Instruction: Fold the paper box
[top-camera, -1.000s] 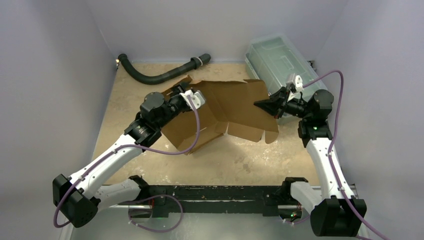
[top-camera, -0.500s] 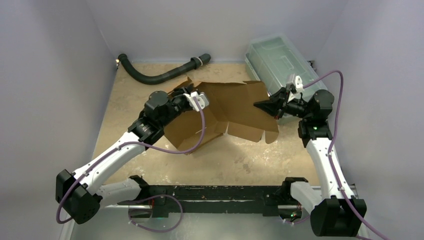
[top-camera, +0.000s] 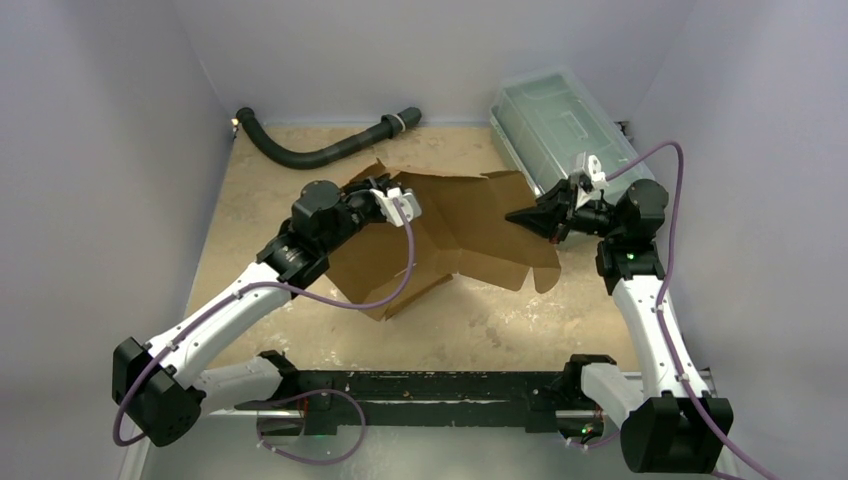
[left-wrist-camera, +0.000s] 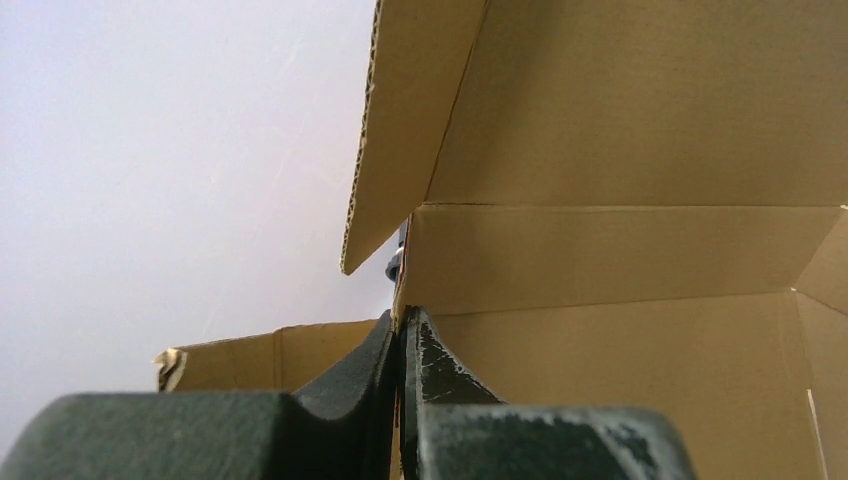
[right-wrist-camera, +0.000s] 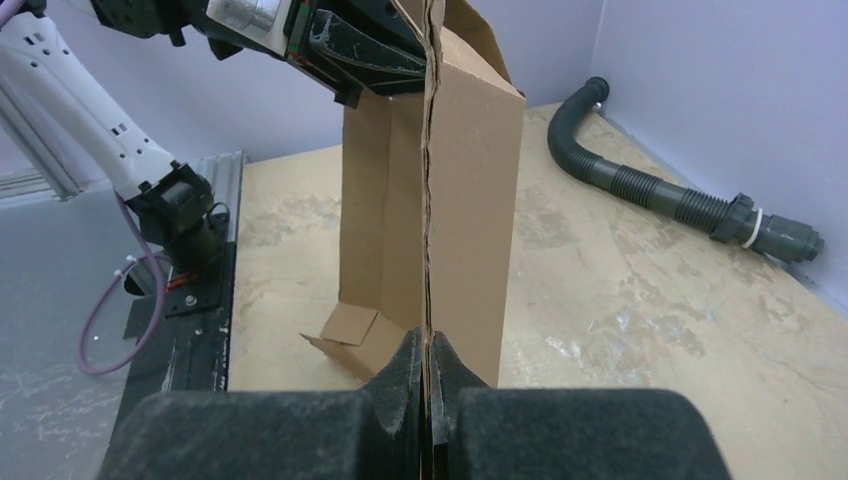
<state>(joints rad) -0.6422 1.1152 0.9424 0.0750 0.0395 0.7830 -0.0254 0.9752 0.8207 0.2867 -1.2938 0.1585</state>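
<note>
The paper box (top-camera: 470, 225), a brown die-cut cardboard sheet partly folded, is held up off the table between both arms. My left gripper (top-camera: 405, 197) is shut on the edge of a wall at the sheet's left. In the left wrist view its fingers (left-wrist-camera: 403, 318) pinch that cardboard edge (left-wrist-camera: 620, 250), with a flap rising above. My right gripper (top-camera: 513, 215) is shut on the sheet's right edge. The right wrist view shows its jaws (right-wrist-camera: 428, 342) clamped on the thin edge of an upright panel (right-wrist-camera: 470, 200), with the left gripper (right-wrist-camera: 360, 45) gripping at the far end.
A clear greenish plastic lidded bin (top-camera: 555, 125) lies at the back right, close behind the right arm. A black corrugated hose (top-camera: 320, 150) runs along the back left of the table (top-camera: 300, 320); it also appears in the right wrist view (right-wrist-camera: 660, 195). Pale grey walls enclose three sides.
My left gripper went from open to shut on the box's wall edge and shifted slightly right. The sheet's lower left panel swung down and forward. The right gripper kept its grip.
</note>
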